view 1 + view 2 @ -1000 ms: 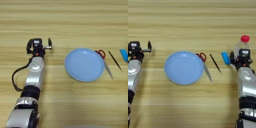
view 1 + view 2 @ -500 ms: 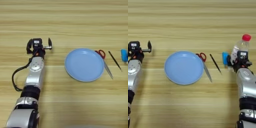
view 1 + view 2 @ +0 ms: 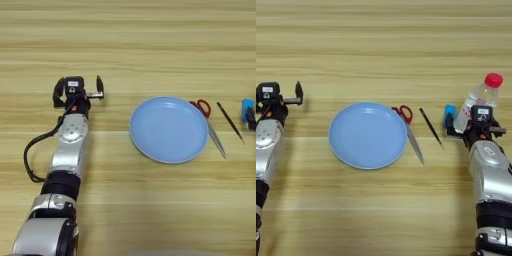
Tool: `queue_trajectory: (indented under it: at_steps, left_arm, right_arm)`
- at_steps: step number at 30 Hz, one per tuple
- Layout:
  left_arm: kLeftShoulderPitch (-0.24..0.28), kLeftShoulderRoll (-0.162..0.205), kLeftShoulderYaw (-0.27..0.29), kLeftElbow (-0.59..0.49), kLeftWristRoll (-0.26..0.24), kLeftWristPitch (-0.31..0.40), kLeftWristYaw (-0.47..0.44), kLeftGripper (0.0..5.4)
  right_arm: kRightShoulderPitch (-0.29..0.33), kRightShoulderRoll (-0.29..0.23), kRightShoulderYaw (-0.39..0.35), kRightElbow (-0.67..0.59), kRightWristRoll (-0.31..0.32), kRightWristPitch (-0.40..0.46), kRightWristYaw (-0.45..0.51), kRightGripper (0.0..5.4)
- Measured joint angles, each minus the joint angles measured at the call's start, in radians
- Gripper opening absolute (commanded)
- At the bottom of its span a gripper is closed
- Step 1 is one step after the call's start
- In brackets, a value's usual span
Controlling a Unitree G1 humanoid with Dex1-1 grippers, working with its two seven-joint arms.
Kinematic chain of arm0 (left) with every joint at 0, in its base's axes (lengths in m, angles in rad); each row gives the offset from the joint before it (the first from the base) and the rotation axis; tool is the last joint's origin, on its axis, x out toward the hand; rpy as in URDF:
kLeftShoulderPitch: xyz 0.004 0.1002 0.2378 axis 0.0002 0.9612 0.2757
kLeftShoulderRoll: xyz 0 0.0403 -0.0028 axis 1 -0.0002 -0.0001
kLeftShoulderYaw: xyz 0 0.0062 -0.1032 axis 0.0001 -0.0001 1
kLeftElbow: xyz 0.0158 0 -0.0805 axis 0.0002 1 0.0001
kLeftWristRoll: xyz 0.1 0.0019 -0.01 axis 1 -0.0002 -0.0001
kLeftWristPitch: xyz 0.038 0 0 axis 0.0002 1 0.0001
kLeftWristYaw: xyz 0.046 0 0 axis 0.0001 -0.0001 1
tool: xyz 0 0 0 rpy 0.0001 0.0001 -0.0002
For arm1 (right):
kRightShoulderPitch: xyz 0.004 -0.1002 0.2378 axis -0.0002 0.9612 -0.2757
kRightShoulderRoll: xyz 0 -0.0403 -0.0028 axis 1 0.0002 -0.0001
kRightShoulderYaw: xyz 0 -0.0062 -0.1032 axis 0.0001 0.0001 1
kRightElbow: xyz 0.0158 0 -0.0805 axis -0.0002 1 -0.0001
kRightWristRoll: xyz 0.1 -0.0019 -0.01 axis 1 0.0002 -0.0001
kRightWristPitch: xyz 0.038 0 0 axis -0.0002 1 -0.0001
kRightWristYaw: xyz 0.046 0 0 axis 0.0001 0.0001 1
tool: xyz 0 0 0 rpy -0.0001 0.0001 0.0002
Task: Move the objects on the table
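**A:** Why is the bottle (image 3: 479, 100) leaning like that?

**B:** The right tool (image 3: 472, 126) has it. It is at the right side of the picture, and its black fingers sit on each side of the bottle's lower part. The red cap tips up and to the right, so I think the bottle is being picked up or tipped, not just standing.

**A:** And the little blue block (image 3: 449, 114)?

**B:** It lies just left of the bottle, right by the tool's left finger. I cannot tell if they touch.

**A:** What is the other arm doing?

**B:** The left tool (image 3: 79, 92) is at the left side, resting low over the desk (image 3: 150, 45). Its fingers are spread apart and nothing is in them. It looks like it is waiting.

**A:** What is in the middle?

**B:** A blue plate (image 3: 367, 135) with nothing on it. Scissors (image 3: 409, 128) with red handles lie against its right edge, blades pointing down. A thin black stick (image 3: 430, 127) lies between the scissors and the block.

**A:** What about the desk?

**B:** It is light brown wood with long stripes going sideways. It fills the whole picture, so no room shows.
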Motion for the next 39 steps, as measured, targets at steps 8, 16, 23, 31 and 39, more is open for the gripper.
queue_trajectory:
  at_steps: [8, 16, 23, 31, 39]
  left_arm:
    - [0.000, 0.000, 0.000, 0.000, 0.000, 0.000, 0.000, 5.40]
    - [0.000, 0.000, -0.001, 0.000, 0.000, 0.000, 0.000, 5.40]
    - [0.000, 0.000, -0.001, 0.000, 0.000, 0.000, 0.000, 5.40]
    - [0.000, 0.000, -0.001, 0.000, 0.000, 0.000, 0.001, 5.40]
    - [0.000, -0.001, -0.001, 0.000, 0.000, 0.000, 0.002, 5.40]
  right_arm:
    - [0.011, 0.006, 0.002, -0.041, -0.006, 0.013, -0.004, 5.37]
    - [0.019, 0.007, 0.002, -0.059, -0.023, 0.001, -0.020, 5.37]
    - [0.020, 0.007, 0.002, -0.069, -0.033, -0.007, -0.022, 5.37]
    - [0.020, 0.006, 0.002, -0.069, -0.051, -0.027, -0.038, 5.37]
    - [0.040, 0.005, 0.010, -0.105, -0.070, -0.026, -0.038, 5.37]
